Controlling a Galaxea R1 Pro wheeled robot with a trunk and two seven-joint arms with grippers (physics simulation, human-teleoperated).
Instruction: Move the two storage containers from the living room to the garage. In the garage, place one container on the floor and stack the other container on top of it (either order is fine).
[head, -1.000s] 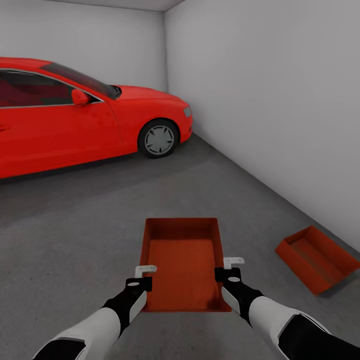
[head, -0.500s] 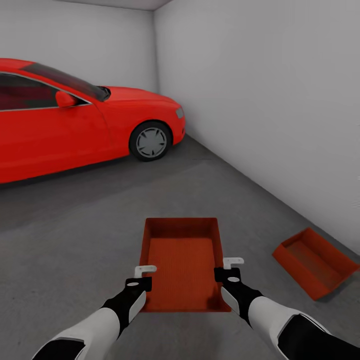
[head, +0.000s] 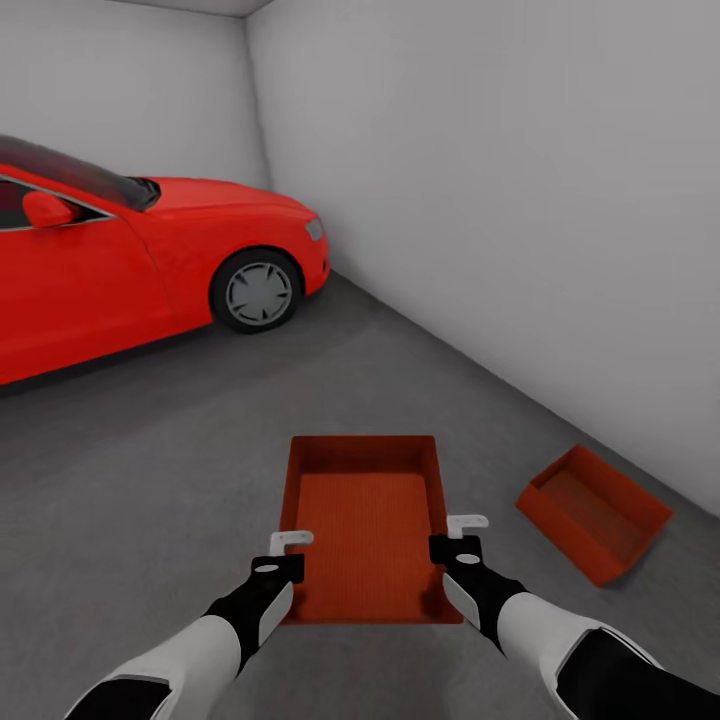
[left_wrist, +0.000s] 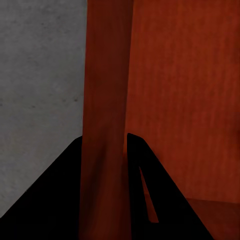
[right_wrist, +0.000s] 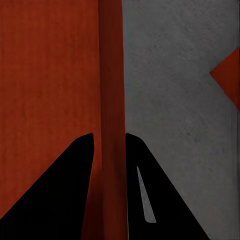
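Note:
I am in the garage, holding one orange-red storage container (head: 368, 525) level in front of me above the dark grey concrete floor (head: 150, 480). My left gripper (head: 290, 545) is shut on its left wall (left_wrist: 105, 100), and my right gripper (head: 460, 528) is shut on its right wall (right_wrist: 111, 90). The other storage container (head: 592, 512) lies on the floor to the right, near the foot of the wall, turned at an angle. One corner of that second container (right_wrist: 229, 75) shows in the right wrist view.
A red car (head: 130, 260) is parked at the left, its front wheel (head: 255, 292) facing me. A pale grey wall (head: 520, 200) runs along the right side and meets the back wall (head: 130, 80) in a corner. Bare concrete stretches between the car and the wall.
The whole view has swung to the right: the car and the room's corner have slid left, and the container on the floor sits nearer the middle. Both grippers hold the container as before.

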